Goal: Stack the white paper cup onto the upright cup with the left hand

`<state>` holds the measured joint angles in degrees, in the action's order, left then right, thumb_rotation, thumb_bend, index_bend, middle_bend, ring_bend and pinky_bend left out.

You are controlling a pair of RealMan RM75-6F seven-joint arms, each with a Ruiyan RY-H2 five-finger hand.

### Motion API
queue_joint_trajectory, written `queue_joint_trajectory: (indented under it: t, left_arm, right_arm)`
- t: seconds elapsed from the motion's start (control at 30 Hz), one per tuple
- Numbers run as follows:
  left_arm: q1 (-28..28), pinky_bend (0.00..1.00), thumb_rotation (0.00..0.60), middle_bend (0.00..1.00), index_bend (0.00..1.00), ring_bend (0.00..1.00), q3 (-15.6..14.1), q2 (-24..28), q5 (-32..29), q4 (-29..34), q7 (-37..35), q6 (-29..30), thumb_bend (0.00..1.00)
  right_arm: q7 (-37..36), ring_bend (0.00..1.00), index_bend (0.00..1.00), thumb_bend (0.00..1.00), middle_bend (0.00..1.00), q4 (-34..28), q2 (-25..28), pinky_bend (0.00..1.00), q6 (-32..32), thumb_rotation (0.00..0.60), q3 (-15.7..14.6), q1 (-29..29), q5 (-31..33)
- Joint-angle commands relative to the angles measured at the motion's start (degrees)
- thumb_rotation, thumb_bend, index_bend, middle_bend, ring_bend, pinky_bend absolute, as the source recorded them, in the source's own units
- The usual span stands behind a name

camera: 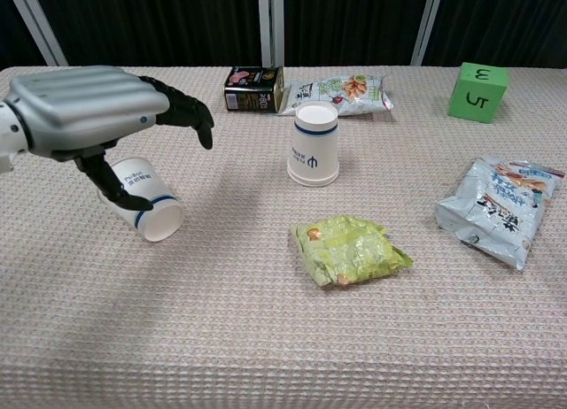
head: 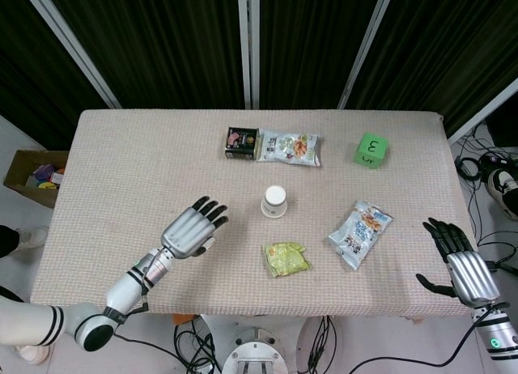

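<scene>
A white paper cup (camera: 149, 204) with a blue band lies on its side at the left of the table, its base facing the front. My left hand (camera: 93, 119) hovers just over it, palm down and fingers spread, with the thumb reaching down beside the cup and holding nothing. In the head view the left hand (head: 193, 230) covers nearly all of that cup. The second cup (camera: 314, 145) stands at the table's middle (head: 274, 201), well right of the hand. My right hand (head: 461, 265) is open beyond the table's right front corner.
A green snack pack (camera: 350, 251) lies in front of the standing cup, with a silver chips bag (camera: 500, 210) to the right. A dark box (camera: 254, 88), a snack bag (camera: 341, 90) and a green cube (camera: 478, 91) line the far side. A cardboard box (head: 32, 176) sits on the floor at left.
</scene>
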<state>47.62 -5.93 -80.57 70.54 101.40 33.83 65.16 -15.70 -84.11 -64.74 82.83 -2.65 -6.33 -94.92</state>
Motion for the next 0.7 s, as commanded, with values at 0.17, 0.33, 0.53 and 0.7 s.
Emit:
queue_joint_trajectory:
  t: [0.17, 0.33, 0.53, 0.7]
  left_arm:
    - [-0.9, 0.14, 0.600, 0.14, 0.27, 0.13, 0.5, -3.3, 0.6, -5.3, 4.1, -2.1, 0.15]
    - [-1.8, 0.14, 0.600, 0.14, 0.27, 0.13, 0.7, -3.6, -0.4, -7.3, 5.6, -3.3, 0.16]
    - [-2.5, 0.14, 0.600, 0.14, 0.27, 0.13, 0.8, -2.9, 0.2, -7.8, 2.6, -5.5, 0.16]
    - [-2.6, 0.14, 0.600, 0.16, 0.29, 0.13, 3.0, -5.6, 1.6, -11.4, -5.7, -7.9, 0.22]
  right_arm:
    - [-0.7, 0.00, 0.00, 0.15, 0.04, 0.5, -0.5, 0.00, 0.6, 0.600, 0.0, 0.6, 0.6]
    - [-0.5, 0.00, 0.00, 0.15, 0.04, 0.4, -0.8, 0.00, 0.9, 0.600, 0.0, 0.8, 0.8]
    - [0.4, 0.00, 0.00, 0.15, 0.04, -0.5, -0.7, 0.00, 1.0, 0.600, 0.2, 1.0, 1.1]
    - [1.0, 0.00, 0.00, 0.15, 0.04, -1.0, -0.9, 0.00, 0.9, 0.600, 0.2, 1.0, 1.2]
